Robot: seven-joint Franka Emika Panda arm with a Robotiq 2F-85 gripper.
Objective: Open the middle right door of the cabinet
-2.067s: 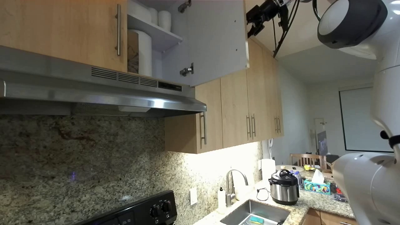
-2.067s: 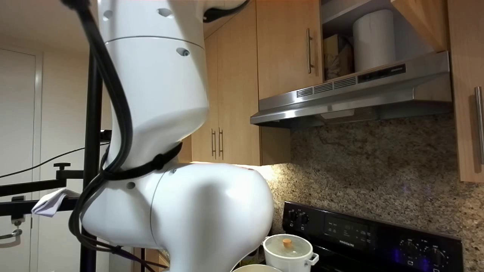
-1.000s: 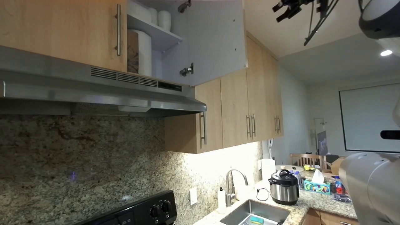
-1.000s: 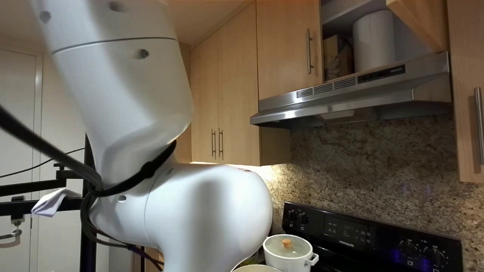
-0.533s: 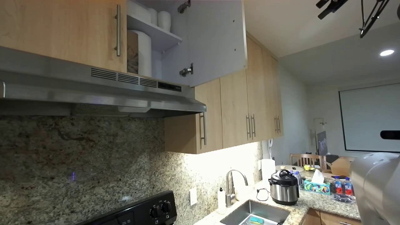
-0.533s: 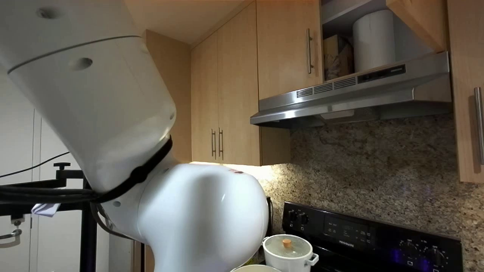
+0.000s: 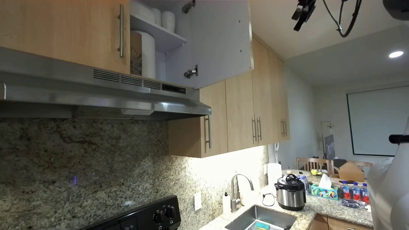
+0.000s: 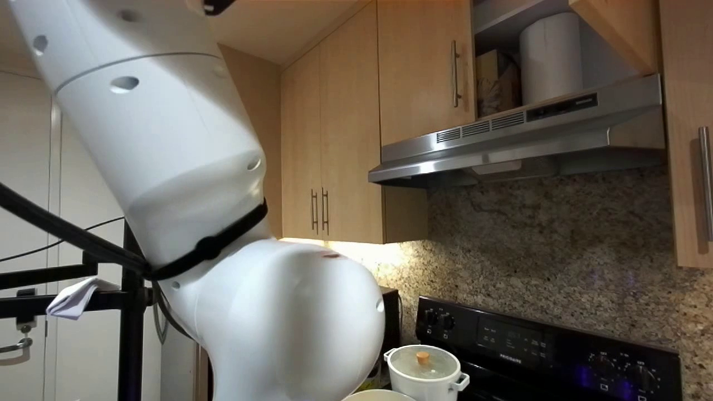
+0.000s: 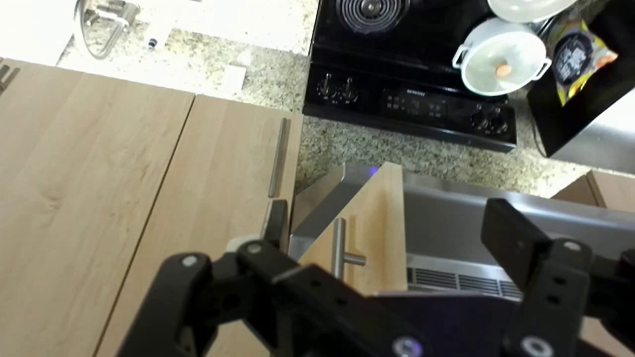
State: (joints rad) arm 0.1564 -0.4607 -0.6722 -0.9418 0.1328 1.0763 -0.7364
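wrist view, one open door [image 9: 379, 233], two parted jaws

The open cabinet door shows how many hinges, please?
2 in an exterior view: upper hinge near the picture's top, lower hinge low on the door. More may be hidden.

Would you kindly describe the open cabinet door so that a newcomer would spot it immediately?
In an exterior view, find the steel range hood, then look above its right end. There the open door juts out from the cabinet. Unlike the closed wood doors beside it, this one shows its pale inner side.
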